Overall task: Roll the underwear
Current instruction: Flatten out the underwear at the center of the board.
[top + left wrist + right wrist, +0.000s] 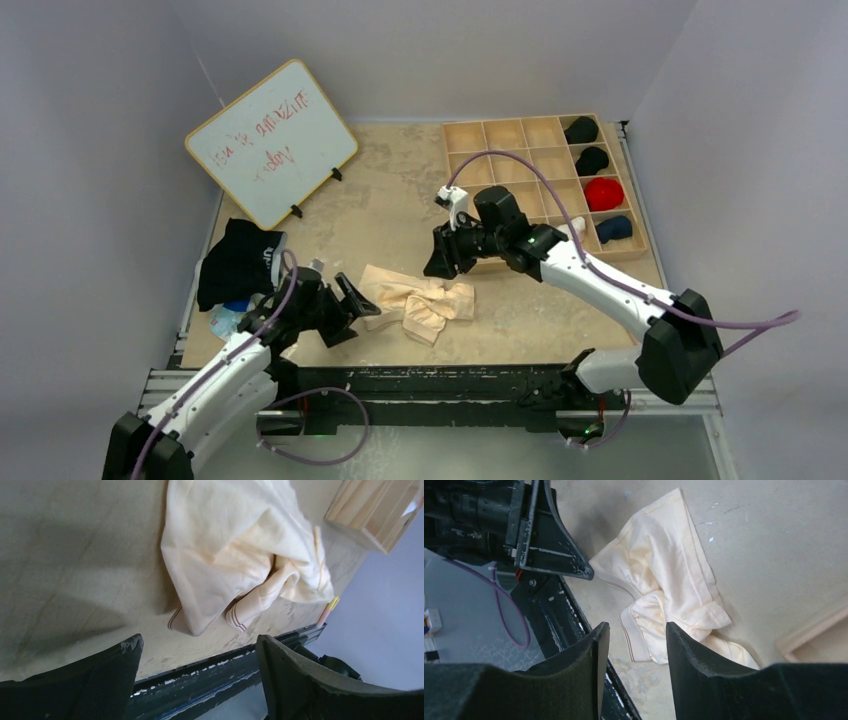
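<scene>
A cream underwear (418,300) lies crumpled and partly folded on the table near the front edge. It also shows in the left wrist view (235,555) and in the right wrist view (669,585). My left gripper (352,305) is open and empty, just left of the cloth's left edge; in its own view (197,647) the jaws stand wide apart. My right gripper (440,262) is open and empty, hovering above the cloth's right part; in its own view (636,635) the jaws are apart with the cloth below.
A wooden compartment tray (520,160) stands at the back right with rolled dark and red items (603,193) in its right column. A whiteboard (270,140) leans at the back left. A pile of dark clothes (235,262) lies at the left edge.
</scene>
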Available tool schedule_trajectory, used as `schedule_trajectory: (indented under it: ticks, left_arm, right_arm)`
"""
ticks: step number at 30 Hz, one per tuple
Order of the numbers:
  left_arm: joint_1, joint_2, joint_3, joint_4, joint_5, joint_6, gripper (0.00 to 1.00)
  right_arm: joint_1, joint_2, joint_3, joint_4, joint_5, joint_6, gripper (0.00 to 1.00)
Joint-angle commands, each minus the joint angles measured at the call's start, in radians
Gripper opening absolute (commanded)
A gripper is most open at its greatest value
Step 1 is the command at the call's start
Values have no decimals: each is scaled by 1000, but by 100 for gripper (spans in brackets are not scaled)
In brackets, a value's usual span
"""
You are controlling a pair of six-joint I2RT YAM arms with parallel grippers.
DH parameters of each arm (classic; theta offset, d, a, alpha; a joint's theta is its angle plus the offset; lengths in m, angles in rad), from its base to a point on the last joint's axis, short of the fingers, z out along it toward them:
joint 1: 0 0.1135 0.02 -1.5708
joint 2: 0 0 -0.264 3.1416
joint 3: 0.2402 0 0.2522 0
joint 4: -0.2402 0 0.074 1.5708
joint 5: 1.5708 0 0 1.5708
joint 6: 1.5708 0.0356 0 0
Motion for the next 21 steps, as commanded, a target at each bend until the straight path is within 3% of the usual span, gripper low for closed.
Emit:
schedule_trajectory:
  ticks: [1,9,12,16,21]
  left_arm:
    - [-92,91,-2,102,-84,-81,79]
    - [-97,269,56,202,-134,-13,47]
    - [-97,302,84,253,-128,14,31]
    - [-94,323,176,166,-191,60,3]
    - [-37,326,265,81,-215,140,0]
  right_arm:
    - [17,63,2,53,-156,-97,47]
    - [72,193,21,-71,-186,-139,47]
    - [97,248,19,-76,-159,-155,47]
    - [116,305,9,-89,-142,-174,43]
    - [159,360,-33,-76,-98,-184,42]
